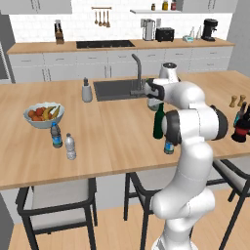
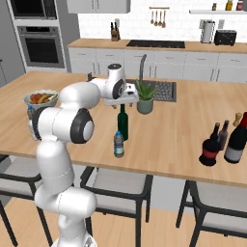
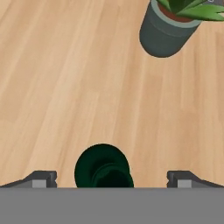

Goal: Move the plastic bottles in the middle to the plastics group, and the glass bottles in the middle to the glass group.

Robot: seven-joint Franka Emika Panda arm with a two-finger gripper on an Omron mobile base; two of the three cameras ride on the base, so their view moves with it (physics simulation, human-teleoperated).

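The tall dark green glass bottle (image 2: 123,124) stands upright mid-counter, and in the hand view I look down on its top (image 3: 103,168). My gripper (image 2: 125,103) hovers open just above its neck, with a fingertip (image 3: 41,178) on either side of it. The small blue-labelled plastic bottle (image 2: 118,144) stands just in front of the green one. At the far left stands the plastics group (image 1: 56,135): a blue-labelled bottle and a pale one (image 1: 71,146). At the right, the glass group (image 2: 236,140) has a squat black bottle with a red band (image 2: 210,149) beside it.
A potted plant (image 2: 144,99) stands close behind the green bottle, in front of the sink (image 1: 117,89) and faucet (image 1: 138,73). A fruit bowl (image 1: 43,114) and a soap dispenser (image 1: 87,91) are at the left. Two brown shakers (image 1: 238,101) stand far right. Stools line the near edge.
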